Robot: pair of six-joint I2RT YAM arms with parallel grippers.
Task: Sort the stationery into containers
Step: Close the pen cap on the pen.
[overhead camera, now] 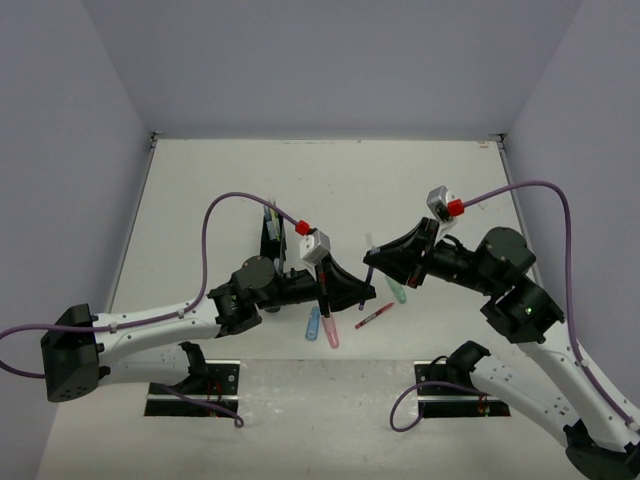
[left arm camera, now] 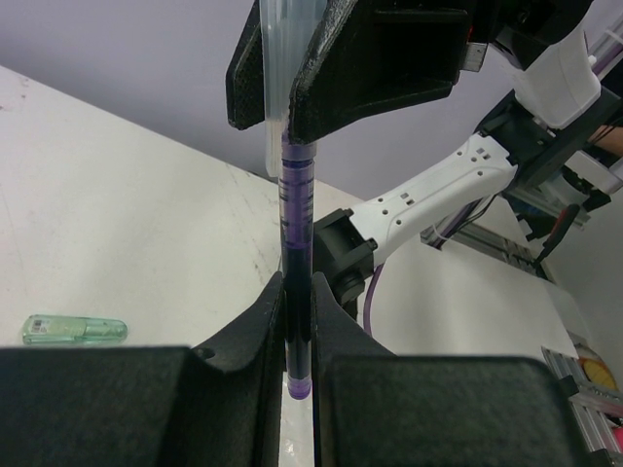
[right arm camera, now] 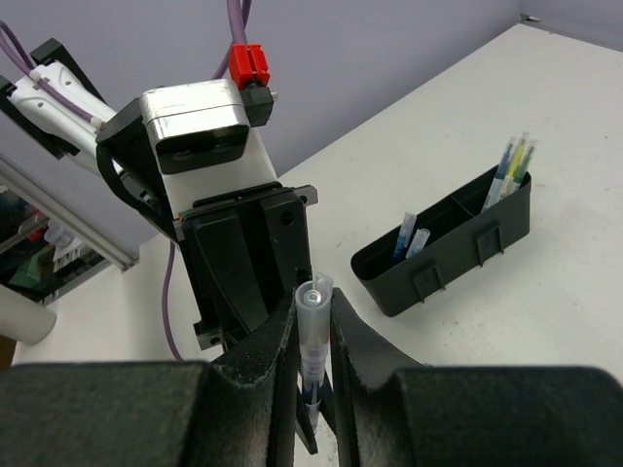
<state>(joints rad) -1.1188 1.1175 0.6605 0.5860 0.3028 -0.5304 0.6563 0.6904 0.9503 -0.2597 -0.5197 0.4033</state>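
Light is even and diffuse, falling from overhead: the bench reads bright off-white, with only faint, soft-edged shadows beneath the arms. The walls take a cool lavender cast. The top view is sharp, its walls splaying outward toward the edges. In the wrist views the left fingers and right fingers sit at the bottom as near-black, slightly blurred masses with little detail. The purple pen is crisp; its clear cap catches a mild sheen. Backgrounds behind it go soft.
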